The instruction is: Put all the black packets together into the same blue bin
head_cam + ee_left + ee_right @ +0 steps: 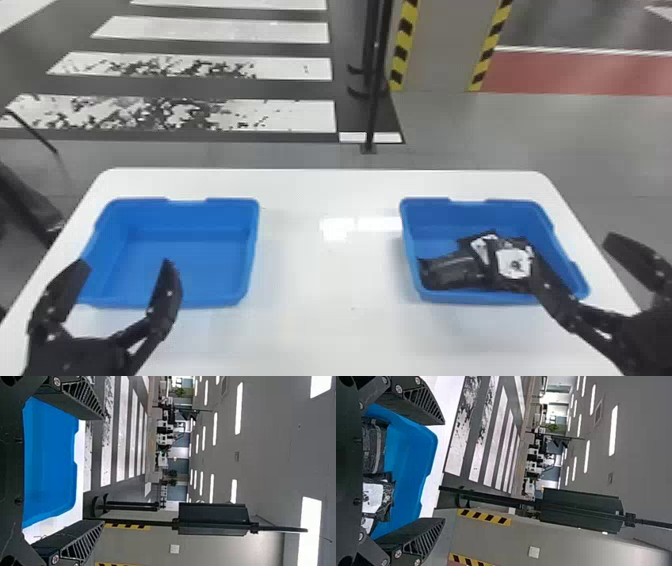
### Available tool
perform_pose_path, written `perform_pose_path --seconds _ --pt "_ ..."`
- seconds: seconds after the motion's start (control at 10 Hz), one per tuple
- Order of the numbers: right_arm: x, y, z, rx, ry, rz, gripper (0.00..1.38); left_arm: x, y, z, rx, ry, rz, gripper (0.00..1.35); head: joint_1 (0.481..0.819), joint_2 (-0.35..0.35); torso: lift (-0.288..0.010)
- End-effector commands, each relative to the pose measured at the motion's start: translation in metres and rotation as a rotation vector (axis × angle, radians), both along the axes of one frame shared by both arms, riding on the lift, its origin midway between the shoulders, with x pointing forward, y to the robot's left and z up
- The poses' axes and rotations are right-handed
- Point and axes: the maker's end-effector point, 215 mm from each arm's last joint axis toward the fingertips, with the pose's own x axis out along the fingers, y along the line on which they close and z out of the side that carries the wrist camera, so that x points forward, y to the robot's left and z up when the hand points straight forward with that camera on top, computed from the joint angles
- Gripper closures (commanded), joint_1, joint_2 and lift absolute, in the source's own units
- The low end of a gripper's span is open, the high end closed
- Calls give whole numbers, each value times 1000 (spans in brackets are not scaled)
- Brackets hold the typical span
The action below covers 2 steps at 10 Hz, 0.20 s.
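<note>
Head view: the fingers of my left gripper (124, 261) are wide apart, with nothing between them. They hang by the near side of the left blue bin (191, 216). My right gripper (572, 249) is wide too, and holds nothing. One of its fingers is over the near right corner of the right blue bin (445, 216). But that finger is high up and doesn't touch the packets.

The black packets (452, 271) I can see all lie in that right bin, in a messy heap near its front. Some lie on top of others, so I can't count them for sure. The bin's walls keep them together, which is just what the job wants. Both bins sit apart on the white worktop (330, 285), so each arm has its own one close by.

I think the job is done, or very close. Next I would keep the right arm up, where that finger is clear of the rim and the packets.
</note>
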Motion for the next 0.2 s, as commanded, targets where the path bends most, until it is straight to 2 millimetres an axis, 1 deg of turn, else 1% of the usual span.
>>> perform_pose_path --seconds 0.0,0.1 --pt "1 1 1 0 -6 3 163 0 1 1 -1 -5 3 96 695 -56 -110" --pt "2 1 0 1 -9 4 163 0 1 3 0 -10 3 96 695 -56 -110"
